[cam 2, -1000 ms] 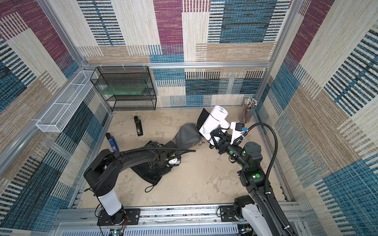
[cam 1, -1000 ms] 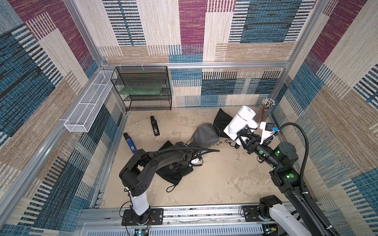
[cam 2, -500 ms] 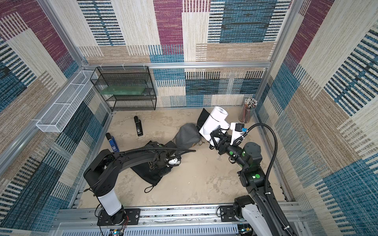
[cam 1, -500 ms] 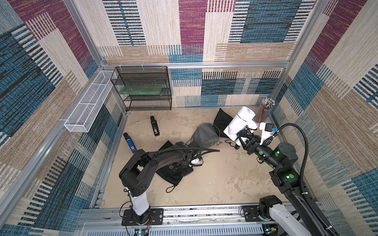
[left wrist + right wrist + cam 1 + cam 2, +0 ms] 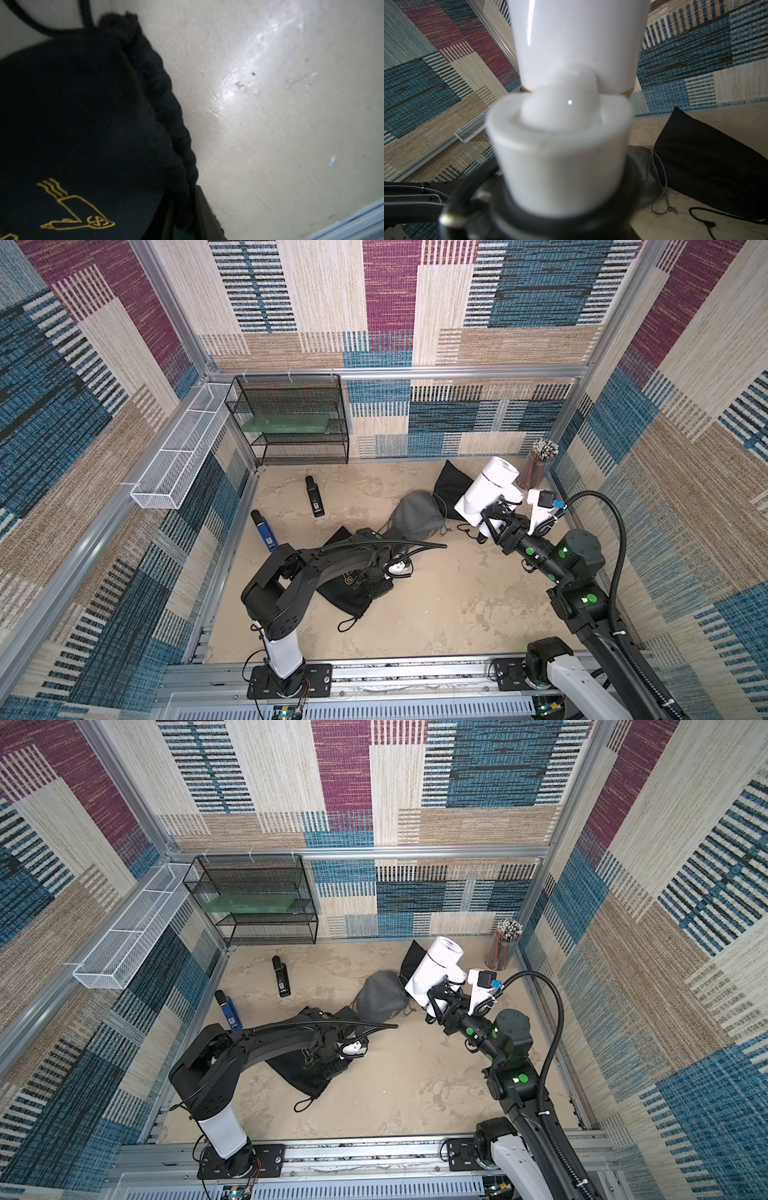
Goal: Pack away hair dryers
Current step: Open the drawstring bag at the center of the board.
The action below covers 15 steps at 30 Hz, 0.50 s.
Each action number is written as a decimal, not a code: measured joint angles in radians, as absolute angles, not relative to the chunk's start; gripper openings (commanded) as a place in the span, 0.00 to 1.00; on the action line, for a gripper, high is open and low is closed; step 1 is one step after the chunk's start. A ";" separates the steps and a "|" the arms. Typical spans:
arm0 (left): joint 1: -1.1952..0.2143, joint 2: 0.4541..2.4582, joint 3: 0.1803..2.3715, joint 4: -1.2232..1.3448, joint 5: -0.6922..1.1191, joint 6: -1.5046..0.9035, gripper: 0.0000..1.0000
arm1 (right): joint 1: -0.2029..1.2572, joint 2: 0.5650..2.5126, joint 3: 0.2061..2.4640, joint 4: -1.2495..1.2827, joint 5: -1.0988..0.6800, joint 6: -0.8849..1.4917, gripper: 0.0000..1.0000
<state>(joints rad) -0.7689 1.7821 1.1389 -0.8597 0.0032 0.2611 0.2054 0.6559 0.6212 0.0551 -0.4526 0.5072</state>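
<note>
Right wrist view is filled by the white dryer (image 5: pixel 571 52): its handle runs straight into the right gripper (image 5: pixel 494 517), whose jaws are clamped on that handle. In both top views the dryer hangs off the floor (image 5: pixel 436 614), just right of the grey pouch (image 5: pixel 415 516), barrel tilted up toward the back wall. The grey pouch lies bulging, its cord trailing toward the dryer. A rear pouch (image 5: pixel 451 489), flat and black, lies just behind the grey pouch, partly hidden by the dryer. A black pouch (image 5: pixel 83 124) printed with a gold dryer outline lies just in front and left of the grey pouch. The left gripper (image 5: pixel 186 209) is down on it, jaws still partly open around its gathered rim; the left wrist view shows the hem running between the fingers (image 5: pixel 205 214). A black stick (image 5: pixel 314 499) and a blue stick (image 5: pixel 262 531) lie well left of the grey pouch, apart from each other. A wire rack (image 5: pixel 291 423) stands far back-left of it, a cup of rods (image 5: pixel 538 464) back-right.
</note>
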 measured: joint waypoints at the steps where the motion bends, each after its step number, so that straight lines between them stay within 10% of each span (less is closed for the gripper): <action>1: -0.769 1.782 1.139 -0.860 0.003 0.261 0.25 | 0.205 0.656 0.621 0.055 -0.453 0.507 0.00; 15: -0.769 1.782 1.145 -0.861 0.007 0.257 0.36 | 0.205 0.656 0.621 0.055 -0.453 0.506 0.00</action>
<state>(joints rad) -0.7689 1.7821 1.1454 -0.8612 0.0071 0.2569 0.2054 0.6559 0.6212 0.0551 -0.4530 0.5064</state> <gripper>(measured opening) 0.374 0.397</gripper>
